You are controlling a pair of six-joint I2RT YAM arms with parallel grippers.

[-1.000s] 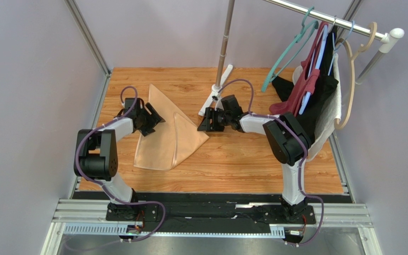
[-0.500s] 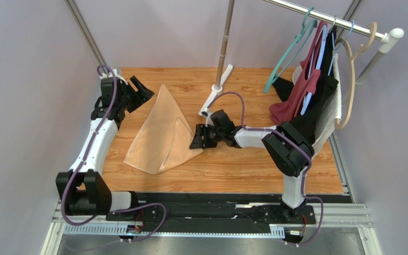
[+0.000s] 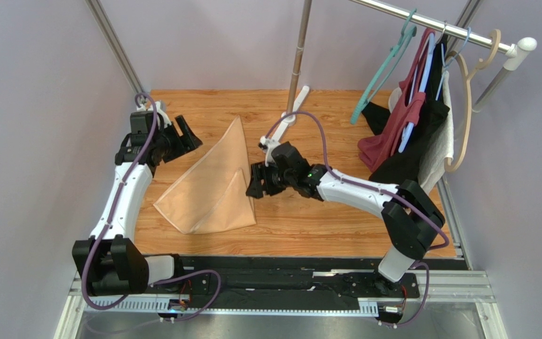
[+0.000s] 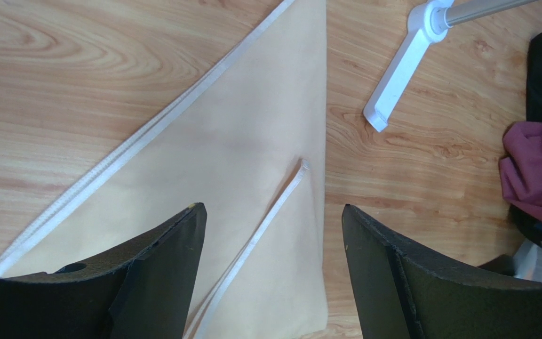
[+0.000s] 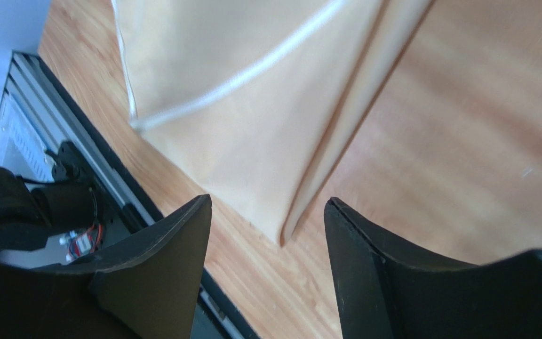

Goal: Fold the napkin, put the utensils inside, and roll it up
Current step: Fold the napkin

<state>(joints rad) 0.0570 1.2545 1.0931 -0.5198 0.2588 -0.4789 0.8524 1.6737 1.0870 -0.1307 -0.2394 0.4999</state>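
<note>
- Lying flat on the wooden table (image 3: 323, 219), the peach-tan napkin (image 3: 207, 191) is folded into a tall triangle. Its tip points away from the arm bases and its wide end lies toward them.
- A smaller triangular flap lies on the napkin's right half, and pale hems trace the napkin's left edge and the flap's edge.
- The left gripper (image 3: 187, 134) hovers just off the napkin's upper left edge, with jaws wide apart and nothing held.
- In the left wrist view, the left gripper (image 4: 274, 212) frames the napkin (image 4: 252, 141) from above. The flap's hem runs between the two dark fingers.
- The right gripper (image 3: 252, 185) sits at the napkin's right edge, beside the flap, with jaws partly open and empty.
- The right wrist view is slightly blurred. There the right gripper (image 5: 267, 205) straddles a folded edge and pointed corner of the napkin (image 5: 238, 127).
- A white pole foot (image 3: 296, 102) lies on the table to the right of the napkin's tip, apart from it.
- Dark red, black and white garments (image 3: 408, 134) hang on hangers well to the right of the napkin.
</note>
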